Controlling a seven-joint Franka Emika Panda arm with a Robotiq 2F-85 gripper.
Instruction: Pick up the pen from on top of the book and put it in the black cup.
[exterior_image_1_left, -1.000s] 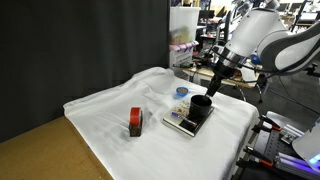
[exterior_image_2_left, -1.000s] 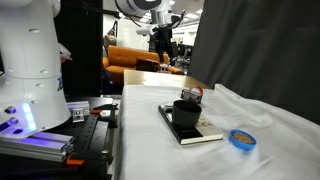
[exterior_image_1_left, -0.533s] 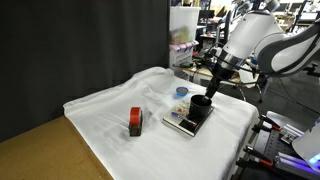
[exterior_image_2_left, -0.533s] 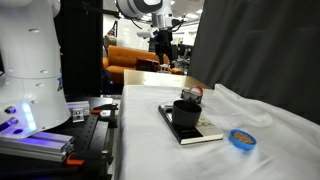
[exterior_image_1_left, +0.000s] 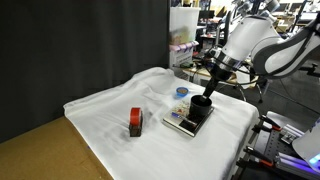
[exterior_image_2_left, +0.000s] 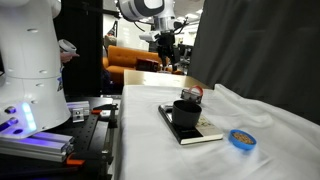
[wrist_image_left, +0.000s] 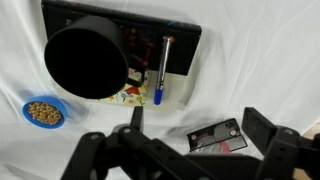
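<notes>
Hovering with our claw (wrist_image_left: 195, 128) spread wide and empty, we see the pen (wrist_image_left: 160, 70) lying on the book (wrist_image_left: 185, 48) near the black cup (wrist_image_left: 85, 57), where a misaligned descent could bump the cup or roll the pen off.

Cup (wrist_image_left: 85, 57) and pen (wrist_image_left: 160, 72) side by side on book (wrist_image_left: 183, 50), near table (exterior_image_1_left: 100, 115) edge; dish (wrist_image_left: 44, 112) and tape dispenser (wrist_image_left: 217, 138) beside it.
</notes>
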